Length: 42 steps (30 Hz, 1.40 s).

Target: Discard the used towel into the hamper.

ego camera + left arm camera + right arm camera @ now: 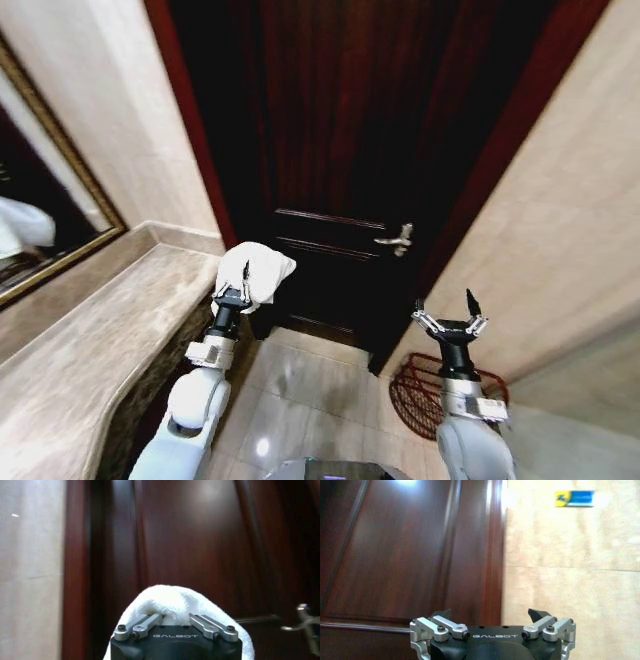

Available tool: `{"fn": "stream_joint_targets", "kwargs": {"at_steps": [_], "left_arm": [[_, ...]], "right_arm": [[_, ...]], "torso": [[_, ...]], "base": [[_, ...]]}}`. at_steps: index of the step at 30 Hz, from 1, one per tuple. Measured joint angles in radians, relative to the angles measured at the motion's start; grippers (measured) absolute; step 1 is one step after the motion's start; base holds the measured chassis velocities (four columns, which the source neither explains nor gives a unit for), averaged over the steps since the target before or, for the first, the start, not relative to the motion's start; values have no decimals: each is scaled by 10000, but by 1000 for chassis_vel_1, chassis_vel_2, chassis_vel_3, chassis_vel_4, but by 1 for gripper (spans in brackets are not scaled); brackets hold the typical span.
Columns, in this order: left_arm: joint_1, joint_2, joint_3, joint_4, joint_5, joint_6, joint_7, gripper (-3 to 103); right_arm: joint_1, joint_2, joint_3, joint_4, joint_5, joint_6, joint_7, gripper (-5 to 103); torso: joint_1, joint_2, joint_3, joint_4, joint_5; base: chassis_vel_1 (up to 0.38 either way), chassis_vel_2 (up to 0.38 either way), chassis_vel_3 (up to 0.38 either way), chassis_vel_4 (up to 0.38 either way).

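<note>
White towel held up in my left gripper, hamper on the floor to my right.

The towel [262, 270] is bunched and raised in front of the dark wooden door [350, 150], beside the stone counter [90, 340]; my left gripper [240, 284] has its fingers closed into the cloth. The hamper [425, 395] sits low against the tiled wall [560, 240], just behind my right gripper [450, 308], which hangs spread wide and holds nothing.
</note>
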Motion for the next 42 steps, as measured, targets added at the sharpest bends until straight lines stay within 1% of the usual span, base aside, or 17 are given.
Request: {"fn": "stream_joint_targets", "kwargs": {"at_steps": [27, 42], "left_arm": [[-21, 13, 12, 19, -3, 11, 56, 6], [-51, 31, 69, 138, -4, 11, 63, 6]], "right_arm": [[-59, 33, 54, 7, -26, 116, 3, 100], [-98, 33, 59, 9, -273, 63, 106, 100]], "torso": [[0, 0, 0, 0, -1], [0, 0, 0, 0, -1]], "base": [[-125, -129, -123, -123], [-125, -124, -131, -135]]}}
